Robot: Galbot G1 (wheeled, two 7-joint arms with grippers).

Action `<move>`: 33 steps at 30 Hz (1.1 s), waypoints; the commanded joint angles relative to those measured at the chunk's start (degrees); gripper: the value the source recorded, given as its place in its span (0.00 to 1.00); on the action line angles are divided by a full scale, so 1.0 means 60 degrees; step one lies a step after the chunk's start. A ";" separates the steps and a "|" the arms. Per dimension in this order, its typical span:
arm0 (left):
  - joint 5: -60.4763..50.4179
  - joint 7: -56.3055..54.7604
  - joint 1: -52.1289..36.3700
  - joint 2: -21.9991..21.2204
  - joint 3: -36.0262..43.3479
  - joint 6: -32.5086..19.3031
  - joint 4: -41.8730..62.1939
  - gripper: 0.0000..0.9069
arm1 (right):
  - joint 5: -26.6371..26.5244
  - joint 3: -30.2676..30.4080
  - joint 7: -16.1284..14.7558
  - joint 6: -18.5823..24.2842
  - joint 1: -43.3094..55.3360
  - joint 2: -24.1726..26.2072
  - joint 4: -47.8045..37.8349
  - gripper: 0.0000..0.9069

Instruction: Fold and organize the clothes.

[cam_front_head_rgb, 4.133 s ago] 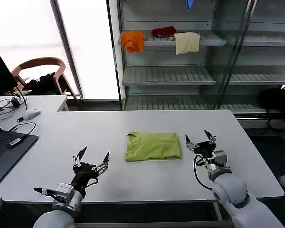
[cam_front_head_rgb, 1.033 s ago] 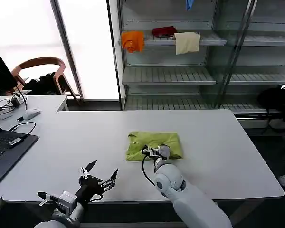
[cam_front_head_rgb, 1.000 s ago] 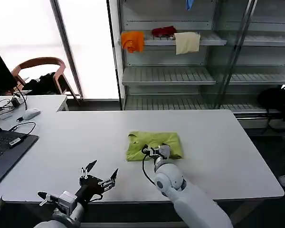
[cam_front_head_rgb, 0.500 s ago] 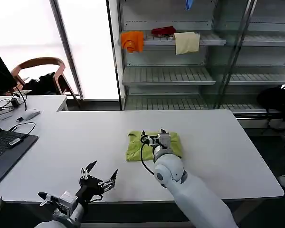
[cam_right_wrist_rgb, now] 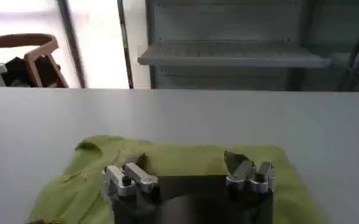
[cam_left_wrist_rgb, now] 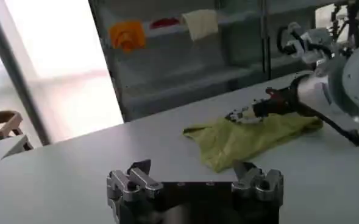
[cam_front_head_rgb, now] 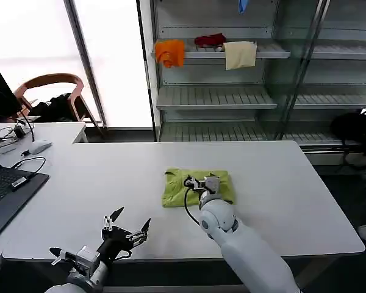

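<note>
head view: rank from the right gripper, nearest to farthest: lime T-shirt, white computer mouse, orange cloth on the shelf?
From the right gripper, over the middle of the white table:
1. Lime yellow-green folded T-shirt, directly beneath it.
2. Orange crumpled cloth, up on the metal shelf behind the table, slightly left.
3. White computer mouse, far left on the side desk.

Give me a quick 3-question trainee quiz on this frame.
1. True or false: the right gripper is over the T-shirt.
2. Which gripper sits near the table's front edge, apart from the T-shirt? A) left B) right
3. Fill in: the orange cloth lies on a ____ behind the table.

Key: 1 true. 2 A: the left gripper is open, well short of the T-shirt. 3 shelf.
</note>
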State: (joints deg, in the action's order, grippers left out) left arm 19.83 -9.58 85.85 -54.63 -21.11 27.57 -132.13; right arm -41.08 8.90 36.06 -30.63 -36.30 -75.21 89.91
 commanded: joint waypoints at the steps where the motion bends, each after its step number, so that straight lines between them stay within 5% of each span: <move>1: -0.0013 0.0012 -0.0013 0.0017 0.0009 0.0001 0.0000 1.00 | 0.0138 0.0063 -0.0345 0.0023 -0.0275 -0.0152 -0.0928 1.00; 9: -0.0015 0.0002 -0.0007 0.0009 -0.0021 0.0029 -0.0118 1.00 | 0.0150 0.0006 -0.0339 0.0100 0.0000 -0.0050 -0.0311 1.00; 23: -0.0134 -0.0102 0.0174 -0.0111 -0.0099 0.0181 -0.0535 1.00 | 0.0294 -0.0169 0.0046 0.0370 -0.0627 0.1374 0.3891 1.00; 29: -0.0152 -0.0467 0.0601 -0.0387 -0.0272 -0.0502 -0.0476 1.00 | 0.2251 -0.1404 -0.0838 0.1825 -0.2821 0.2752 0.5464 1.00; 33: -0.0155 -0.0938 0.0792 -0.0838 -0.0302 -0.1315 -0.0243 1.00 | 0.3338 -0.3395 -0.1351 0.2954 -0.5859 0.3370 0.6381 1.00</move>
State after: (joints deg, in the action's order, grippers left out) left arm 19.00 -11.55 88.14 -56.38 -22.41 26.66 -134.76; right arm -34.95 5.12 33.73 -25.25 -43.93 -65.64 110.53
